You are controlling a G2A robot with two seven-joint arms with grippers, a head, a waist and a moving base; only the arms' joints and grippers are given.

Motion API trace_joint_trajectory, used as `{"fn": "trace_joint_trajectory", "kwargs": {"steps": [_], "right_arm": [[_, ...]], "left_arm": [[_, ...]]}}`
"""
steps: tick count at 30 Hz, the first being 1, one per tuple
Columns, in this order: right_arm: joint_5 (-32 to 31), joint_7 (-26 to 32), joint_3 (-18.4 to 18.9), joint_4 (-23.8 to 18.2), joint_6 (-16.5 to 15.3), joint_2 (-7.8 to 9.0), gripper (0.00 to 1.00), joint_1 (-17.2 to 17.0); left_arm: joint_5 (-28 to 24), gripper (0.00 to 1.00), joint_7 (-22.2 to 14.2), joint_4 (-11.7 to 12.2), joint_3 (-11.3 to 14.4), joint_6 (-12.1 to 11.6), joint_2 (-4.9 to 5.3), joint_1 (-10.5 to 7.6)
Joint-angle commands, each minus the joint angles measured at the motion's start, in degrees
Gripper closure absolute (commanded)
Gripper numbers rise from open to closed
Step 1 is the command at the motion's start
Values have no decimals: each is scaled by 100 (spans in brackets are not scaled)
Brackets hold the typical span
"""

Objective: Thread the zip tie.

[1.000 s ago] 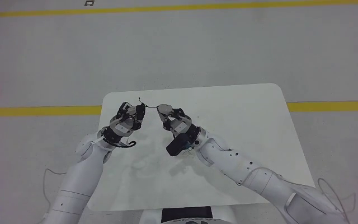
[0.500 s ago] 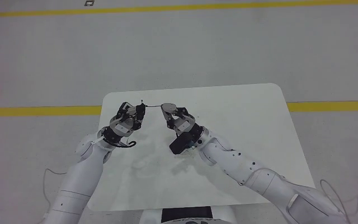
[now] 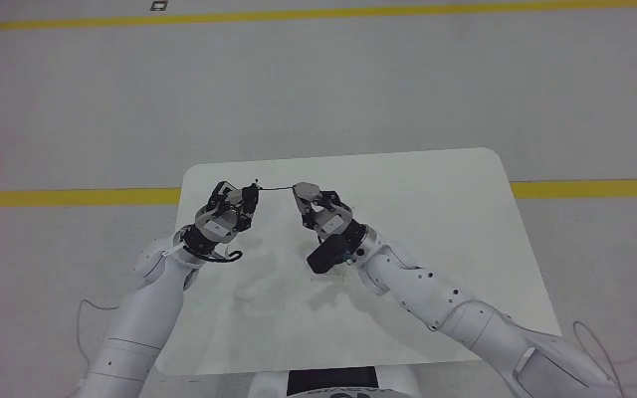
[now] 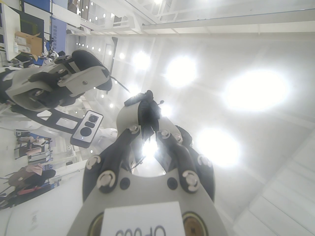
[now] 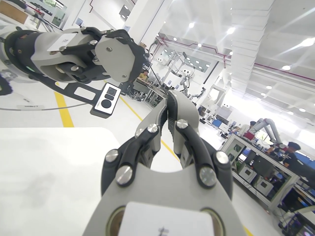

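Both arms are up over the left part of the table [image 3: 448,219], toward its far edge. The hands face each other, near but not touching. The zip tie [image 3: 276,186] spans the gap between them as one thin black line, clear of the table top.

Left hand [image 3: 250,195] — clenched, fingertips pinching a small dark end of the tie. In its own wrist view this looks like the head, though it is too small to be sure.

Right hand [image 3: 302,190] — also clenched, pads pressed together on the strap. The strap leaves the tips and runs straight across to the left hand's fingertips.

I cannot tell whether the tail has gone through the head's slot; the left fingers hide the junction.

Handling, as a judgement:
- **Weight:** very light, so no real load on either arm.
- **Stiffness:** the strap is thin and springy. It bends along its length but keeps a line when held short. A long free length would likely droop and wander off aim.
- **Surface:** smooth plastic, apt to slip or twist in a flat pinch if pulled hard.
- **Hold on the strap:** best close behind the tip, flat faces against the pads, so the tail points true.
- **Hold on the head:** grip it by its sides, with the slot left open and facing the incoming tail. It is small, and a squeeze across the slot would block it.
- **Risk:** a slight misalignment could bend the tail past the slot instead of into it.
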Motion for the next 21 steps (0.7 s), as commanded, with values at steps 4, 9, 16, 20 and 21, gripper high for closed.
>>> {"fn": "trace_joint_trajectory", "kwargs": {"steps": [4,9,16,20,21], "right_arm": [[0,17,33,-21,0,36,100,-23],[0,36,61,-47,0,70,100,-41],[0,27,122,-103,0,102,100,-74],[0,-18,208,-137,0,112,100,-148],[0,-29,229,-142,0,113,100,-167]], "left_arm": [[0,100,0,0,0,0,0,0],[0,100,0,0,0,0,0,0],[0,100,0,0,0,0,0,0],[0,100,0,0,0,0,0,0],[0,100,0,0,0,0,0,0]]}}
